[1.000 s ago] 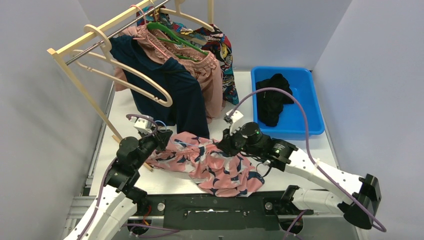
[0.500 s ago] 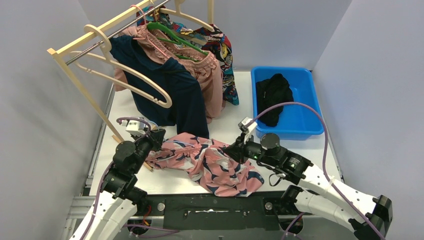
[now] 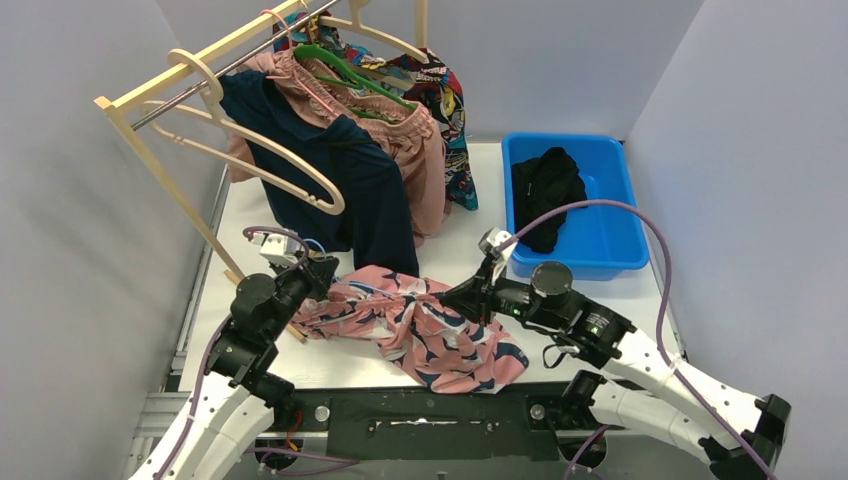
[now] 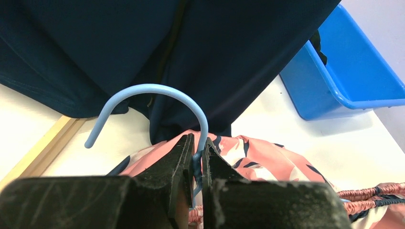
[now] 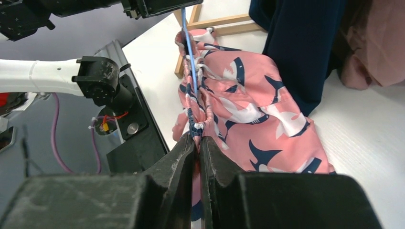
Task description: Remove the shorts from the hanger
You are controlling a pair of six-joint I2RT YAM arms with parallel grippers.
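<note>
The pink shorts [image 3: 440,335] with navy print lie crumpled on the table between my arms, still threaded on a thin blue hanger [image 4: 153,88]. My left gripper [image 3: 318,274] [image 4: 197,143] is shut on the hanger's neck just below the hook. My right gripper [image 3: 458,297] [image 5: 197,138] is shut on the gathered waistband of the pink shorts [image 5: 248,100], and the hanger's blue rod [image 5: 189,47] runs from there toward the left gripper. Navy shorts [image 3: 350,180], dusty pink shorts [image 3: 412,150] and multicolour print shorts [image 3: 450,110] hang on the rack. Black shorts [image 3: 545,195] lie in the bin.
A wooden rack [image 3: 165,170] stands at the back left, its foot close to the left gripper. It carries bare cream hangers [image 3: 262,150] and a green hanger [image 3: 340,65]. A blue bin [image 3: 610,262] sits at the back right. The navy shorts [image 4: 229,52] hang just behind the blue hook.
My right arm has drawn its wrist back to the right and turned it, bunching the pink waistband along the hanger. The left gripper has barely shifted, still holding the hanger.
</note>
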